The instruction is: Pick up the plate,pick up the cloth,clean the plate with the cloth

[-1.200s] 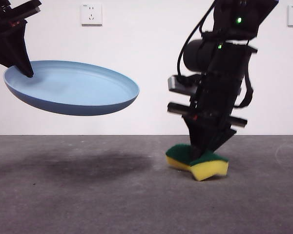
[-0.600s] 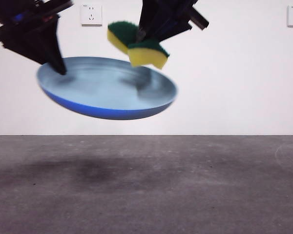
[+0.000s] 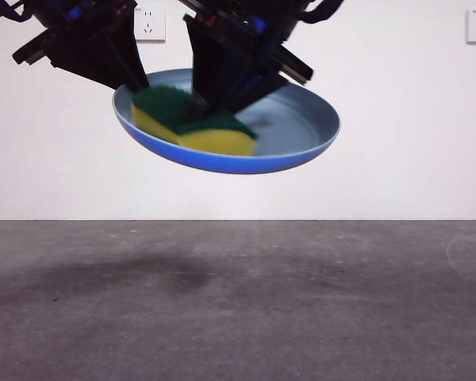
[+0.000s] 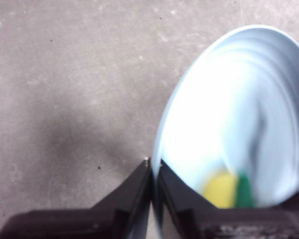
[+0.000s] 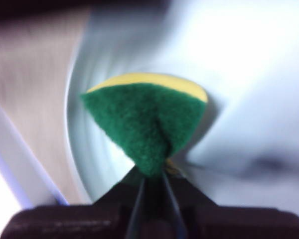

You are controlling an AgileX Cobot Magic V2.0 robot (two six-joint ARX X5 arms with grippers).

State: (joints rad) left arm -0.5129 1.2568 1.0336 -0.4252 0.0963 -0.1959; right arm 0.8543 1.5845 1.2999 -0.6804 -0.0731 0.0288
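**One plate, one sponge, both held off the table**

One light-blue plate [image 3: 293, 131] hangs in the upper middle of the front view, well above the grey table [image 3: 238, 309], tilted with its open face toward the camera. The left gripper [image 4: 152, 167] comes in from the upper left of that frame, its jaws closed on the plate's rim — the rim runs between them in the left wrist view. One cloth [image 3: 192, 127] — a yellow sponge with a green scouring layer — sits inside the plate at its left side, against the inner surface. The right gripper [image 5: 152, 181] reaches down from the top centre, jaws pinched on the cloth's green end. Two wall sockets [image 3: 148, 23] show behind.
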